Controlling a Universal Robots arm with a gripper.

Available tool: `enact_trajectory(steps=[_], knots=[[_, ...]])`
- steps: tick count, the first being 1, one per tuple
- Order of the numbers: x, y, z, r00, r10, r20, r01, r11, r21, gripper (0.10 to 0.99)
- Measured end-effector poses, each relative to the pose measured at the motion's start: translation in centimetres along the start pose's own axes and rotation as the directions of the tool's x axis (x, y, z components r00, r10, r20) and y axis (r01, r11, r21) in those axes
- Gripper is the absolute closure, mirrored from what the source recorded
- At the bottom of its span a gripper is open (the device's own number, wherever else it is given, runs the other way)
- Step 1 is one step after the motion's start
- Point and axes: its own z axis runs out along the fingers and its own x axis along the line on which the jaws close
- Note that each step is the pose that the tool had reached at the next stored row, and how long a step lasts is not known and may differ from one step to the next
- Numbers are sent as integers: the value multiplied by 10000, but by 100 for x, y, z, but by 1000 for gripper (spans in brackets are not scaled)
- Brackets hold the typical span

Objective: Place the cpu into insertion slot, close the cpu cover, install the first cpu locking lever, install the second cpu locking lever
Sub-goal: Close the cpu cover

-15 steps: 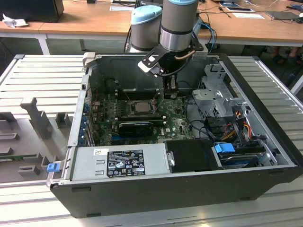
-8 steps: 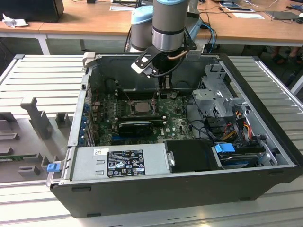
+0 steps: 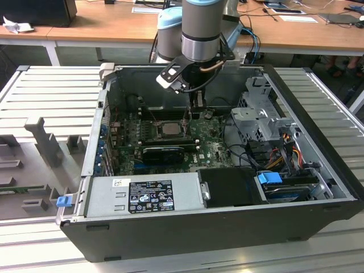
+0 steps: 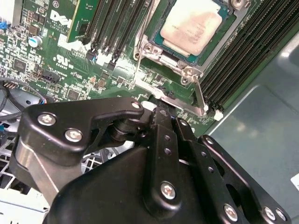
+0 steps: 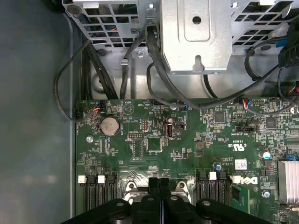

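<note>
While lying on its side with the panel off, takes up most of the exterior view: a large boxy computer case (image 3: 227, 227) of dark painted sheet steel, set on ribbed grey metal benches (image 3: 51, 91). Reaching down into it from the far side, a thick round arm (image 3: 200, 28), a smooth grey tube with pale blue caps. Along the near wall, a long grey power supply (image 3: 182, 193), flat-sided, with printed labels. On the floor of the case, a glossy green board (image 5: 196, 158) crowded with small chips and connectors. Toward the exterior view's right, a drive cage (image 3: 256, 114) of bare folded metal punched with holes, trailed by black cables (image 5: 156, 56). Near the middle of the board, a long black ribbed card (image 3: 164, 152).

Just on the far side of that card, the claw (image 4: 161, 109): matte black angular plates held by bright screws. Clenched, with the two slim fingers pressed flat together and nothing seen between them. Tips down at the edge of the socket (image 3: 154, 128), a square dark frame flanked by rows of long black memory slots (image 4: 243, 51). Standing open at the socket's edge, the cover (image 4: 170, 61), a thin silvery frame with a wide window. Seated in the socket and lying uncovered, the cpu (image 4: 191, 25): small, flat, square with rounded corners, pale silver-beige, dull and faintly smudged. Beside the cover and just by the fingertips, a thin bright wire lever (image 4: 199, 93); touching or not, cannot tell.
</note>
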Motion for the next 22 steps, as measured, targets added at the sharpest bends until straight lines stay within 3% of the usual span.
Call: enact_trajectory(steps=[5, 17, 22], knots=[[0, -36, -1, 10000, 3, -24, -3, 10000, 55, 980], [-4, -171, 0, 10000, 3, -27, -3, 10000, 54, 980], [-6, -199, 87, 10000, -1, -26, 1, 10000, 58, 980]])
